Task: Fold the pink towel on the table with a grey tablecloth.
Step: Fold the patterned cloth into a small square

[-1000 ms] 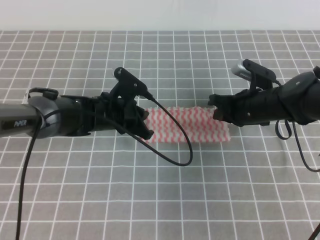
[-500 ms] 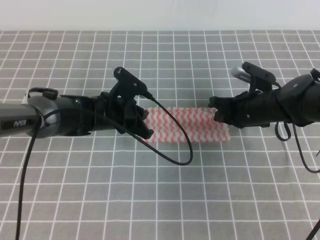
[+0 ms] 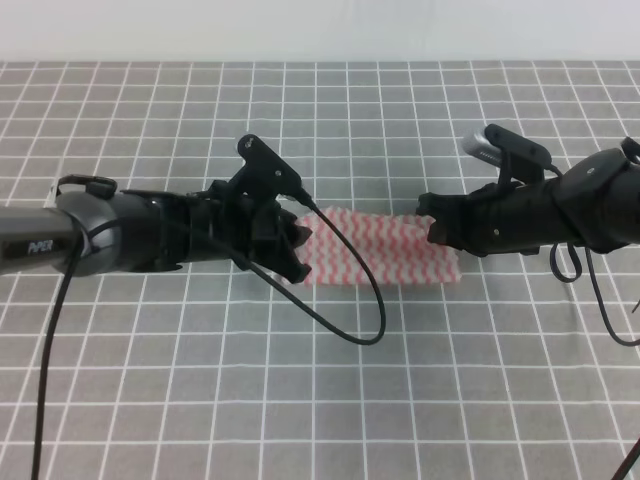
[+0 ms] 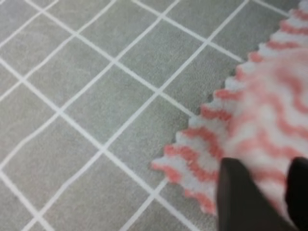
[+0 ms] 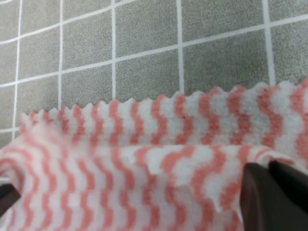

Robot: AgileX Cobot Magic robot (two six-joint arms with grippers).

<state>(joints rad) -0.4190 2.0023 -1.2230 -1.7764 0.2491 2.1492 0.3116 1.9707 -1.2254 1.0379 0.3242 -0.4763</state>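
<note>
The pink towel (image 3: 385, 250), thin, limp and light, lies doubled on the bench (image 3: 320, 380). Each gripper, left (image 3: 298, 252) and right (image 3: 432, 226), apparently pinches an end; corners suit lifting.

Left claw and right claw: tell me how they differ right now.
The left claw sits at the left end of the pink towel, and its wrist view shows a serrated corner lying flat on the grey tablecloth. The right claw sits at the towel's far right corner, where its wrist view shows a raised fold with a lower layer behind. The left arm trails a looping cable; the right does too. Both are black and appear shut on the towel.
</note>
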